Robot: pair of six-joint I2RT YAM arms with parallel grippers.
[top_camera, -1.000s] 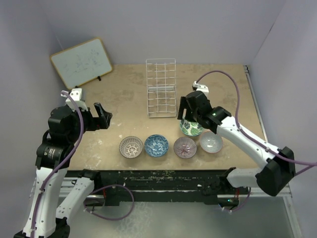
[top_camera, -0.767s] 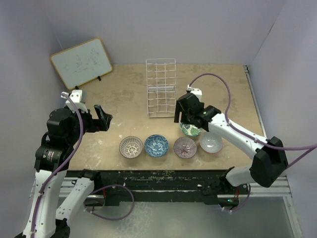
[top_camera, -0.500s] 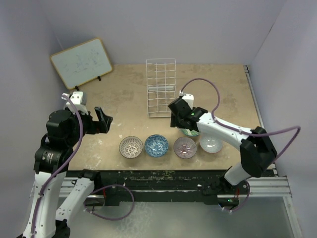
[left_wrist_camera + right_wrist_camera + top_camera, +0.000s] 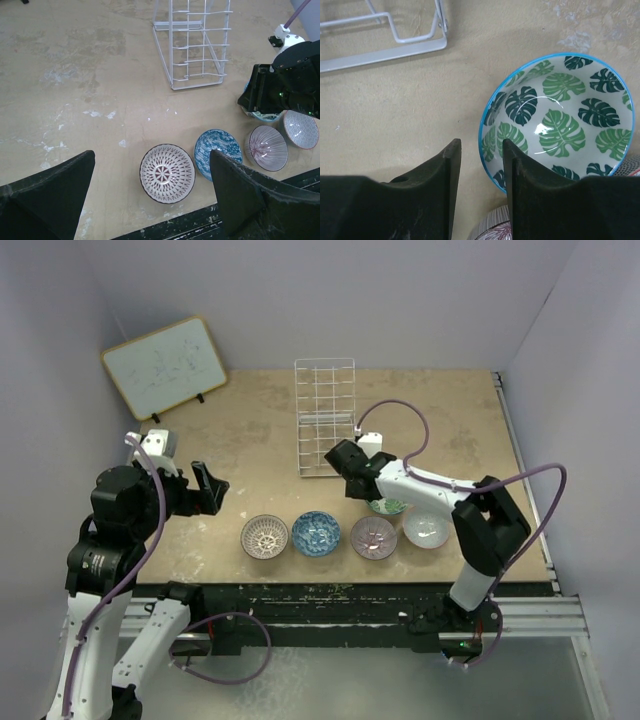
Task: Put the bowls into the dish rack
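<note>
Right wrist view: right end effector has narrowed, jaws still apart, beside the green-and-white bowl.

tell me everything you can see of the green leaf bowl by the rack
The small round green-and-white ceramic bowl looks glazed: white inside with green monstera leaves, a thin blue rim. It sits upright and empty on the tan table, near a corner of the white wire dish rack. The right pincer straddles its rim, one finger inside, one outside, with a gap showing.
</note>
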